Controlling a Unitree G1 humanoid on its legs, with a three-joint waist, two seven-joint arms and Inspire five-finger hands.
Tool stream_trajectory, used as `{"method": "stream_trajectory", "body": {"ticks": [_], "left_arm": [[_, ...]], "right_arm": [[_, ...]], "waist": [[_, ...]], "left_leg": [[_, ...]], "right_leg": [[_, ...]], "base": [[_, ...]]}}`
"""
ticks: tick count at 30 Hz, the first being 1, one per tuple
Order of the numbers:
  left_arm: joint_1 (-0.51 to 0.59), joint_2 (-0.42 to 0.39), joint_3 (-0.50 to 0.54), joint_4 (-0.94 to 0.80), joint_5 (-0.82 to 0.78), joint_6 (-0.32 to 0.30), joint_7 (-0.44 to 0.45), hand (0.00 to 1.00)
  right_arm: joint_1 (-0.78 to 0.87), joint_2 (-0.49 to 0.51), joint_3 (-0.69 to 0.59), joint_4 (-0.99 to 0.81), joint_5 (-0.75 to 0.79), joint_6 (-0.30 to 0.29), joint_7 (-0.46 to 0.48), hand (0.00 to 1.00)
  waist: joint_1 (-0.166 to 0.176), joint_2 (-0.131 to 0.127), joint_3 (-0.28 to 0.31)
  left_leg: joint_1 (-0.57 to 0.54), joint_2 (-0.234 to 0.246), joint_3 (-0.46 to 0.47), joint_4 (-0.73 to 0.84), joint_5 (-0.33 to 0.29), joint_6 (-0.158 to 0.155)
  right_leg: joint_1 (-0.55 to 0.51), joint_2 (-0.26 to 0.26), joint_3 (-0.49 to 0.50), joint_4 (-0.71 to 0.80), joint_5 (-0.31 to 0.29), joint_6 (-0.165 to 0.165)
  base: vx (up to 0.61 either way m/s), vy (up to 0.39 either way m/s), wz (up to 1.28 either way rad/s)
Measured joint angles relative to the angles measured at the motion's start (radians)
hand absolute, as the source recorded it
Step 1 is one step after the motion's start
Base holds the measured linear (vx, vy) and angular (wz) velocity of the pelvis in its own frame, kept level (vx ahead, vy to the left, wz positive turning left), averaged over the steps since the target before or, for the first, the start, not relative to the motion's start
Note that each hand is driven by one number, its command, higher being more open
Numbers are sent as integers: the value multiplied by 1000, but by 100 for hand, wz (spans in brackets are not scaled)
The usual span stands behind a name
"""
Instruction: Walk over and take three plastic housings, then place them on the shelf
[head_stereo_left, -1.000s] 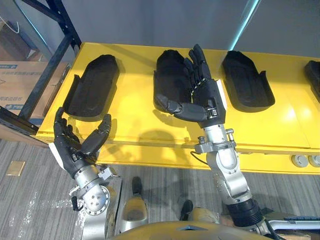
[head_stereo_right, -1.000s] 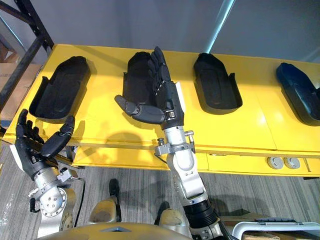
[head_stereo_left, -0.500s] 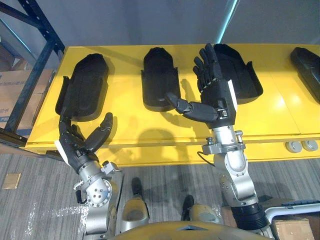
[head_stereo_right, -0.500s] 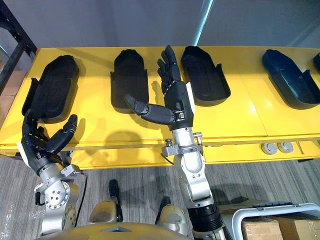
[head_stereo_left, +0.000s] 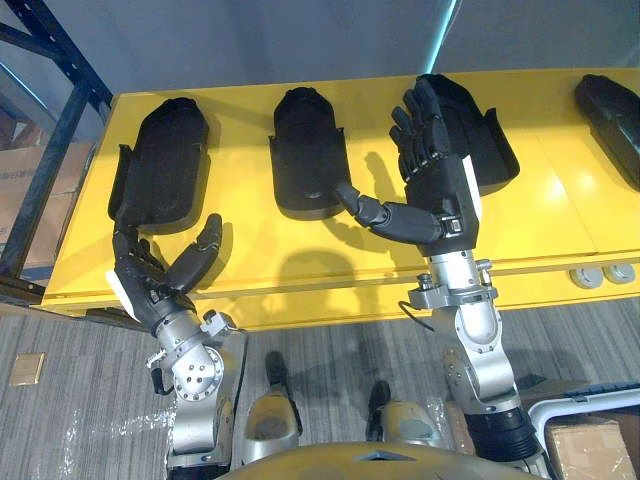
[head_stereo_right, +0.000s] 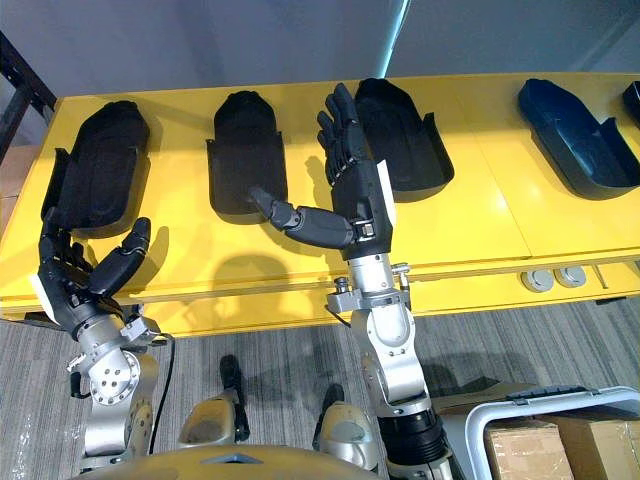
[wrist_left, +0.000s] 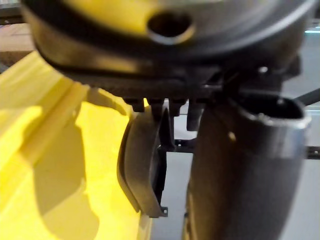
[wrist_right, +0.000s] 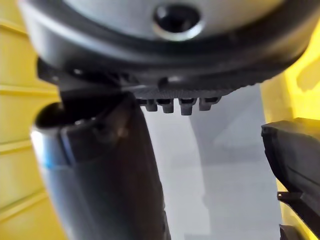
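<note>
Three black plastic housings lie in a row on the yellow table (head_stereo_left: 540, 225): a left one (head_stereo_left: 162, 170), a middle one (head_stereo_left: 308, 152) and a right one (head_stereo_left: 480, 135). My right hand (head_stereo_left: 432, 180) is raised above the table between the middle and right housings, open, fingers straight and thumb reaching toward the middle housing. It holds nothing. My left hand (head_stereo_left: 155, 285) hovers at the table's front edge, just below the left housing, open and empty. The left wrist view shows a housing (wrist_left: 142, 167) past the hand.
A dark blue housing (head_stereo_right: 575, 140) lies farther right on the table, with another at the far right edge. Two round silver fittings (head_stereo_right: 552, 278) sit on the table's front rail. A blue rack post (head_stereo_left: 45, 170) stands at the left. A cardboard box (head_stereo_right: 560, 445) sits on the floor at lower right.
The camera has shifted, so the table and housings sit higher and more to the left in view. My right hand has moved from over the middle housing to the gap beside the right one.
</note>
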Motion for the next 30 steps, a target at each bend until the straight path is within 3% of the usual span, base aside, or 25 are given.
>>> {"method": "stream_trajectory", "body": {"ticks": [10,16,21,24,30], "left_arm": [[52,-4,7,0,0,-8,-26,100],[93,-10,-22,-40,1,-68,-67,100],[113,-8,-105,-76,89,-87,-80,100],[114,-8,-113,-74,136,-91,-66,100],[126,4,-87,-81,177,-196,16,100]], "right_arm": [[20,1,3,-12,-11,0,-53,100],[21,0,0,-12,-81,0,-126,100],[66,-2,-12,-50,-175,0,-190,100],[95,-6,-70,-51,-219,0,-221,100],[262,-4,-289,-51,-287,11,-380,100]], "waist": [[2,1,-1],[8,2,-7],[4,4,-62],[4,4,-82],[-6,3,-112]], "left_leg": [[3,-3,-21,-1,-1,0],[-2,-6,-21,-1,-3,0],[-9,-13,-11,-1,-7,1],[0,-12,4,-1,-12,0],[29,-6,57,-4,-33,-3]], "right_leg": [[30,1,-31,-17,-3,-1],[36,0,-37,-34,1,4],[29,-5,-30,-46,5,8],[34,-5,-17,-54,9,11],[31,-5,32,-57,13,13]], "base": [[2,-12,7],[15,-11,3],[50,-7,-3],[29,-12,-13],[4,2,-22]]}}
